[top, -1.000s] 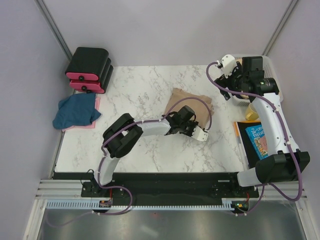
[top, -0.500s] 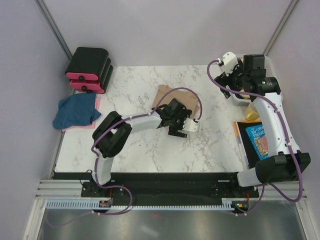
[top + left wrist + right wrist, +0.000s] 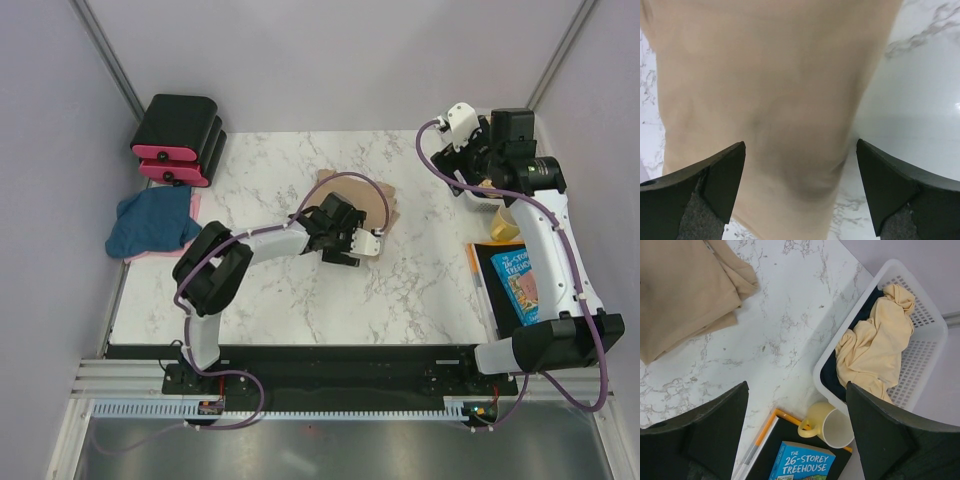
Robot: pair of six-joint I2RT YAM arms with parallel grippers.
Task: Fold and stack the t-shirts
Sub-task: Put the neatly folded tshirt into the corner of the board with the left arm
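Four shirts counted, perhaps a fifth. One tan t-shirt (image 3: 362,196), folded, lies at the middle of the surface (image 3: 270,300). Left tool (image 3: 800,170) released, jaws spread just above it, empty. One blue t-shirt (image 3: 150,222), folded and stacked on a folded pink t-shirt (image 3: 194,206), left edge. One cream t-shirt (image 3: 875,340), crumpled over dark cloth (image 3: 832,372) in the mesh basket (image 3: 927,315). Right tool (image 3: 797,425) released, empty, hanging high near the basket. I judge three folds done and two shirts stacked; the rest remains.

Between the matt black fingers (image 3: 900,185), a soft, matt tan cloth shirt (image 3: 775,100); beside them, a smooth, glossy marbled table (image 3: 920,90).
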